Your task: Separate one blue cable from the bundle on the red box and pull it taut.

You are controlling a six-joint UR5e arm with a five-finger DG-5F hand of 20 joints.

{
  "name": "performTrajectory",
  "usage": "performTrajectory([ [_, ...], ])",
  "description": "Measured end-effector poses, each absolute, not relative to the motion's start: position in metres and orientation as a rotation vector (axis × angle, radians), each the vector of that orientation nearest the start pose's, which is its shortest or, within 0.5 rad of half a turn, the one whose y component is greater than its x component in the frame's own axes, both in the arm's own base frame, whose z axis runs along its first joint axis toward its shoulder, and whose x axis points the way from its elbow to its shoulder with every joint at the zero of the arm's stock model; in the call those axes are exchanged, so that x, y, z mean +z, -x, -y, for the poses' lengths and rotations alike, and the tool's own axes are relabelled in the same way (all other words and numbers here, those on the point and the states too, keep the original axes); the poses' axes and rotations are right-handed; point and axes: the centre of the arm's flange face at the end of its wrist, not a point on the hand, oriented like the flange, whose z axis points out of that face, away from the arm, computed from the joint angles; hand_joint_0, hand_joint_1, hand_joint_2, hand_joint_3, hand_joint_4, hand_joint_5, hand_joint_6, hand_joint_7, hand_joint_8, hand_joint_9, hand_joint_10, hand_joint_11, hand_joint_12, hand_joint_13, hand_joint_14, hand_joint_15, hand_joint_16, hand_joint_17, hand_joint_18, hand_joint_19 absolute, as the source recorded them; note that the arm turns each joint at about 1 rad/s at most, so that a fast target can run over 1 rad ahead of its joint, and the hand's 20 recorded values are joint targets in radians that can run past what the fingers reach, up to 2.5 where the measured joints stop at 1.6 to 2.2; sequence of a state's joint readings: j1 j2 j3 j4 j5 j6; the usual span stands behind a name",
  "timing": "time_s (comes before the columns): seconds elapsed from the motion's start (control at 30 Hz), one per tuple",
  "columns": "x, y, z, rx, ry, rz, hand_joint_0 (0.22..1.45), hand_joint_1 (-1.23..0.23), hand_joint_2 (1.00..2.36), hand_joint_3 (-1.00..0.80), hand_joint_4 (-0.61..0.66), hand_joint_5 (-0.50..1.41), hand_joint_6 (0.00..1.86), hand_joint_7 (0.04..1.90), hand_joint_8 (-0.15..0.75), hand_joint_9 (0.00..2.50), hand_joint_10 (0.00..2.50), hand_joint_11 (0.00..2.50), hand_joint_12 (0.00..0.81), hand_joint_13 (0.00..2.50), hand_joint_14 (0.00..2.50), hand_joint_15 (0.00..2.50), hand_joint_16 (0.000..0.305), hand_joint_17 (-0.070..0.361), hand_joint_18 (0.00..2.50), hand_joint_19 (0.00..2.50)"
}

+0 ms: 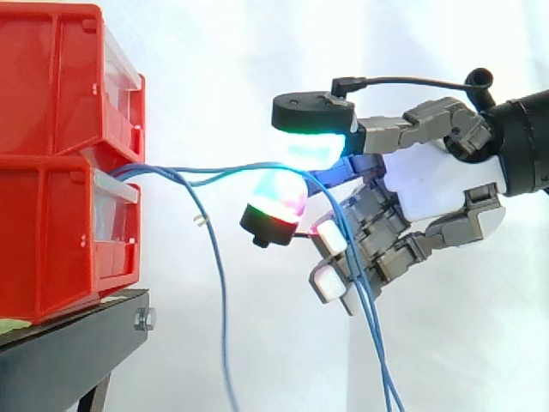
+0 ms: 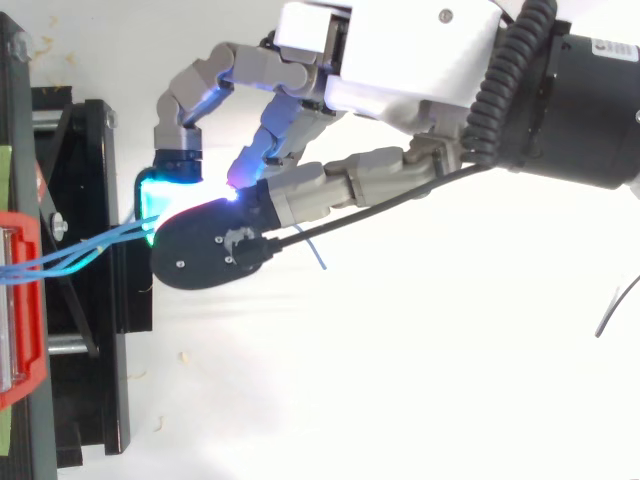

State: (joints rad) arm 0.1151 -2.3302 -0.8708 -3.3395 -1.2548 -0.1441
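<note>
1. In the side view the hand [image 1: 420, 193] sits at 3 o'clock of the red bins [image 1: 51, 129], well apart from them.
2. It is grasping a blue cable [image 1: 184, 168], pinched between two glowing pads [image 1: 309, 146].
3. The cable runs nearly straight from the gap between the bins toward 3 o'clock into the pinch.
4. A loose strand [image 1: 221, 300] sags toward 6 o'clock.
</note>
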Motion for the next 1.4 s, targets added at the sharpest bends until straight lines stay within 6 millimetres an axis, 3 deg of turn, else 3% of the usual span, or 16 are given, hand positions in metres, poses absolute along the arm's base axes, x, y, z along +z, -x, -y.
performTrajectory([
  [0.13,0.328,-0.764,0.077,0.793,-1.327,-1.346,0.66,-0.81,1.01,-0.37,-0.07,-0.15,0.94,0.85,0.195,1.04,0.02,0.63,0.256,0.88,0.02,0.56,0.042,0.094,0.7,0.62],
  [0.2,0.328,-0.764,0.077,0.792,-1.327,-1.348,0.69,-0.83,1.0,-0.49,-0.12,-0.15,0.94,0.84,0.191,1.04,0.02,0.63,0.248,0.88,0.02,0.55,0.041,0.091,0.71,0.59],
  [0.33,0.328,-0.764,0.077,0.79,-1.328,-1.35,0.68,-0.87,1.0,-0.5,-0.12,-0.15,0.94,0.81,0.188,1.04,0.02,0.61,0.247,0.88,0.02,0.54,0.04,0.09,0.72,0.58],
  [0.53,0.329,-0.764,0.077,0.789,-1.329,-1.351,0.47,-0.87,1.0,-0.5,0.0,-0.12,0.93,0.81,0.207,1.09,0.02,0.61,0.268,0.9,0.02,0.54,0.046,0.103,0.76,0.59],
  [0.73,0.329,-0.763,0.078,0.788,-1.33,-1.351,0.38,-0.67,1.0,-0.5,0.0,-0.11,0.92,0.79,0.236,1.14,0.02,0.58,0.316,0.93,0.02,0.54,0.056,0.126,0.77,0.62],
  [0.8,0.329,-0.763,0.078,0.788,-1.331,-1.353,0.4,-0.55,1.0,-0.5,-0.01,-0.11,0.91,0.81,0.234,1.15,0.02,0.59,0.309,0.93,0.02,0.55,0.054,0.123,0.74,0.64],
  [0.93,0.33,-0.763,0.08,0.786,-1.333,-1.357,0.46,-0.49,1.0,-0.5,-0.02,-0.11,0.9,0.83,0.219,1.15,0.02,0.6,0.291,0.91,0.02,0.57,0.05,0.112,0.7,0.67],
  [1.07,0.332,-0.762,0.082,0.782,-1.335,-1.359,0.55,-0.59,1.0,-0.46,-0.03,-0.12,0.89,0.88,0.202,1.14,0.02,0.63,0.271,0.9,0.02,0.58,0.044,0.098,0.65,0.69],
  [1.4,0.337,-0.762,0.086,0.766,-1.325,-1.366,0.61,-0.71,1.02,-0.29,-0.03,-0.1,0.93,0.89,0.201,1.15,0.02,0.65,0.255,0.92,0.02,0.59,0.041,0.093,0.72,0.65],
])
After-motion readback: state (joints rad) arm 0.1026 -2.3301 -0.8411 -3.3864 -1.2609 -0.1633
